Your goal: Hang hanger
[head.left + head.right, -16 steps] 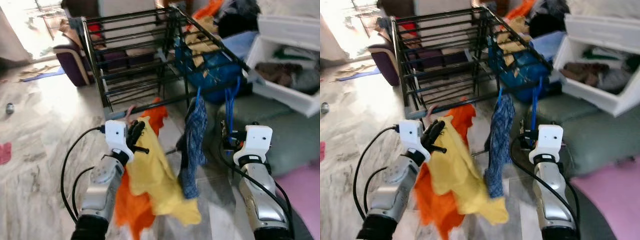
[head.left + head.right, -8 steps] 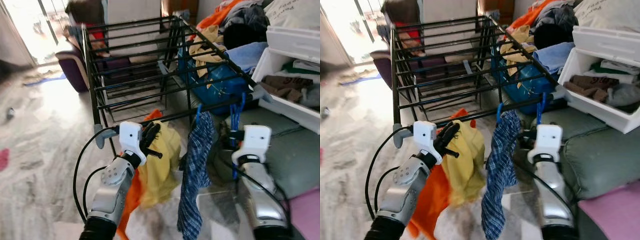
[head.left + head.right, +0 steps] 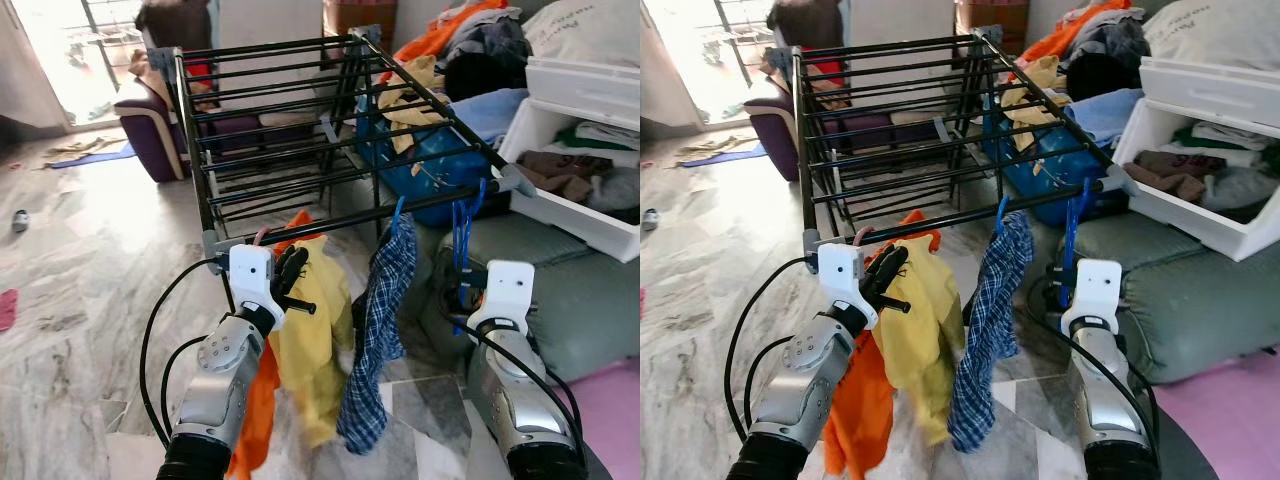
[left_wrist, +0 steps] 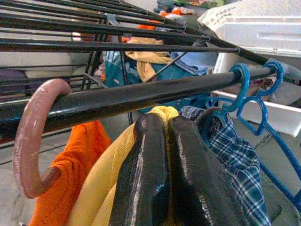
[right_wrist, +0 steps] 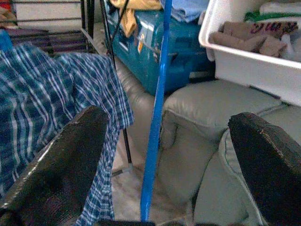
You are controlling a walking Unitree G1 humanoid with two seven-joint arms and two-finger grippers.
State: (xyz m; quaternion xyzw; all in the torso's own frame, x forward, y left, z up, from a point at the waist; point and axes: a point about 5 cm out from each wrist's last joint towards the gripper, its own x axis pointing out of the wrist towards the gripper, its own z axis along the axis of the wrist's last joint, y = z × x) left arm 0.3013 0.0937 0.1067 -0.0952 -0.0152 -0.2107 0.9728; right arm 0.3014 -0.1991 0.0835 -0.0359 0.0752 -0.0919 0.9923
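A black metal drying rack [image 3: 300,130] stands on the marble floor [image 3: 90,270], and along its near rail [image 3: 350,215] hang several hangers. The left pincer [image 3: 293,283] is raised just below that rail, its two black fingers [image 4: 150,174] pressed together on the top of a yellow garment [image 3: 310,340], which droops down from the grip. Just beside it, a pink hanger hook [image 4: 35,136] curls over the rail, with an orange garment [image 3: 258,400] hanging beneath it (partly hidden behind the yellow one and the left arm). Further along the rail, a blue hanger hook [image 4: 242,80] carries a blue checked shirt [image 3: 380,330], and next to that an empty blue hanger [image 3: 462,235] dangles from the same rail. The right pincer [image 5: 164,155] sits lower, near the empty blue hanger, with its fingers [image 5: 70,160] spread wide apart and the hanger's blue stem running between them without touching either. Behind stand a grey sofa [image 3: 580,290], a white bin [image 3: 560,200] of clothes, and a blue bag [image 3: 430,150] under the rack.
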